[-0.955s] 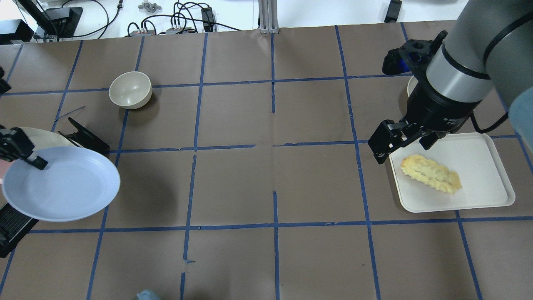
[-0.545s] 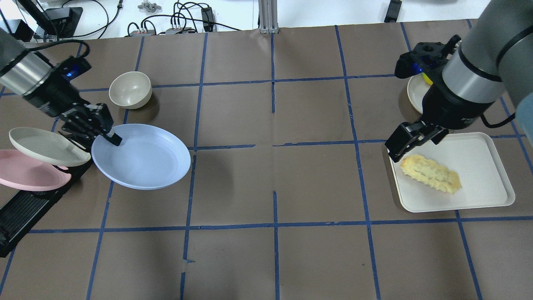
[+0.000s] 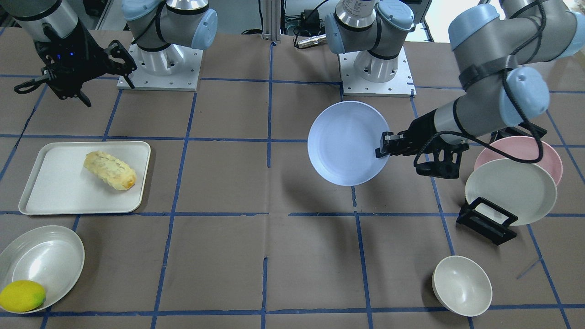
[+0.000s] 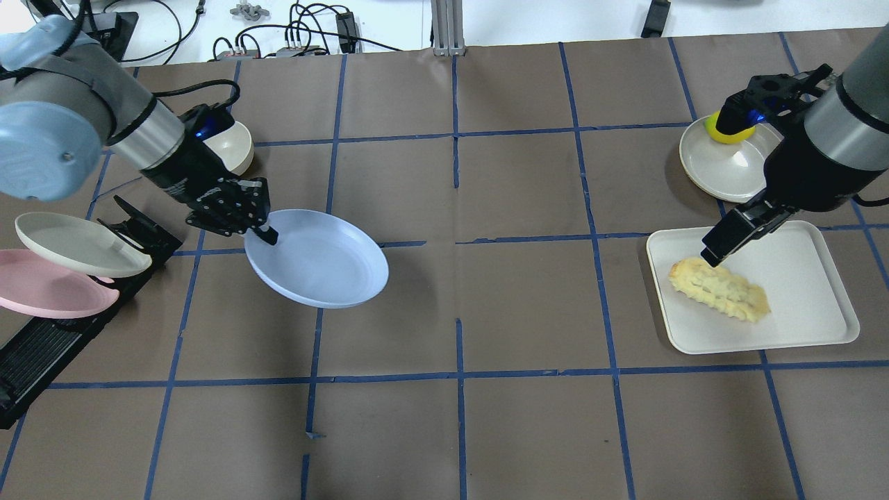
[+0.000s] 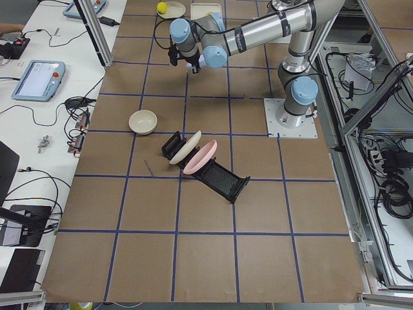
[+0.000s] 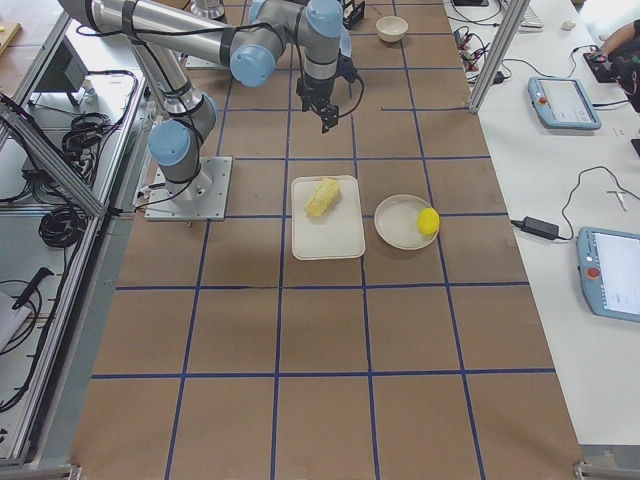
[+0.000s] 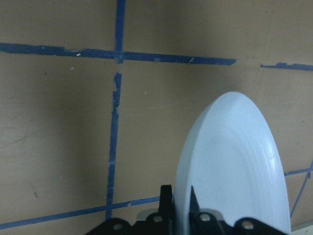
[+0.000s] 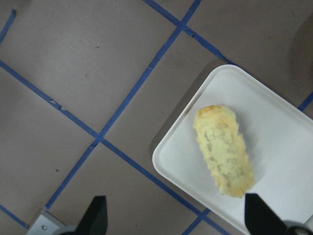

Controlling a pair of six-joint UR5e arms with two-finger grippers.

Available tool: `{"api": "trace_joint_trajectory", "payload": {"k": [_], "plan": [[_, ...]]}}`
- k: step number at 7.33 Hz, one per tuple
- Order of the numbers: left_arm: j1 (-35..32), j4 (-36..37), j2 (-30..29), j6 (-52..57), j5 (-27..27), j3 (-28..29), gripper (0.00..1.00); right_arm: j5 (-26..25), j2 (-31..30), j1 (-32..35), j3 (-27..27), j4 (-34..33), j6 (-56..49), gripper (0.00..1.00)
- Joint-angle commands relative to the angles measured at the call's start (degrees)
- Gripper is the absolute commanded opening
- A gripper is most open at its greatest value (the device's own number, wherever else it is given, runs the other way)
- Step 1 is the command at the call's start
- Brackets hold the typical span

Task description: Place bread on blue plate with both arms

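The bread [image 4: 719, 289] lies on a cream tray [image 4: 806, 292] at the right; it also shows in the front view [image 3: 109, 170] and the right wrist view [image 8: 224, 149]. My right gripper [image 4: 726, 239] hangs open and empty well above the tray's back left corner, its fingers wide apart in the wrist view [image 8: 178, 218]. My left gripper [image 4: 260, 232] is shut on the rim of the blue plate [image 4: 316, 260] and holds it tilted in the air left of the table's middle. The plate shows in the front view [image 3: 347, 142] and edge-on in the left wrist view [image 7: 234, 166].
A black rack at the far left holds a cream-white plate [image 4: 76, 243] and a pink plate [image 4: 48, 292]. A small cream bowl [image 4: 233, 142] sits behind the left arm. A lemon [image 4: 726, 132] lies on a cream dish [image 4: 729, 167] behind the tray.
The left arm has carried the blue plate from the rack area rightward toward the table's middle. The right gripper has shifted right, from beside the tray to above its corner.
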Motion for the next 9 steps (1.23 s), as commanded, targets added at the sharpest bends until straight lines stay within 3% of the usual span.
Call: {"api": "trace_joint_trajectory", "payload": {"k": [1, 4, 7, 9], "plan": [[-4.49, 7.49, -3.06, -6.25, -0.84, -1.45, 0.15, -0.09, 2.09, -0.66, 3.24, -6.19, -6.96, 1.0], [-7.74, 17.08, -6.85, -12.92, -1.54, -2.95, 0.16, 0.17, 3.13, -0.84, 11.76, -20.93, -16.95, 1.0], [-9.24, 28.58, -12.89, -14.26, -1.63, -2.34, 0.16, 0.78, 8.41, -4.24, 12.23, -25.2, -23.22, 1.0], [-9.86, 31.15, -14.94, -16.19, -3.98, -2.25, 0.17, 0.79, 14.36, -5.5, 12.14, -30.79, -23.14, 1.0]]}}
